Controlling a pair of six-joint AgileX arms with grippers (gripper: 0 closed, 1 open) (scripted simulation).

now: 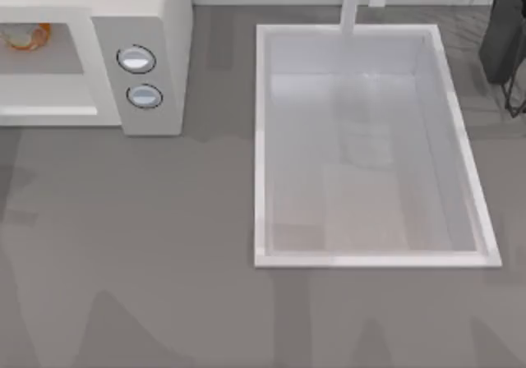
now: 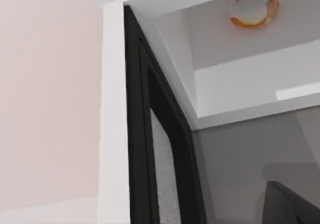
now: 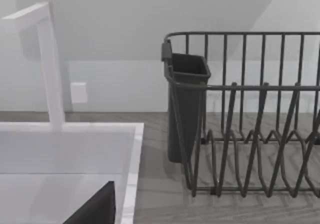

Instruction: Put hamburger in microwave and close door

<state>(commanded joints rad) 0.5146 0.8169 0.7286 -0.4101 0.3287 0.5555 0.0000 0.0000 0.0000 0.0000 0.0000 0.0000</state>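
Observation:
The off-white microwave (image 1: 168, 23) stands at the table's back left, its two round knobs (image 1: 140, 77) on the side panel. The hamburger (image 1: 25, 35) lies inside the grey cavity, near the back. In the left wrist view the hamburger (image 2: 252, 9) rests on the cavity floor and the door (image 2: 112, 114) stands swung open, a white panel with a black inner frame, close to the camera. A dark part of my left gripper (image 2: 287, 206) shows beside the door. A dark part of my right gripper (image 3: 95, 209) hangs over the sink's corner.
A white rectangular sink basin (image 1: 261, 154) fills the table's middle and right, with a white faucet (image 1: 352, 6) at its back. A dark wire dish rack (image 3: 250, 134) with a cutlery cup (image 3: 186, 104) stands at the back right.

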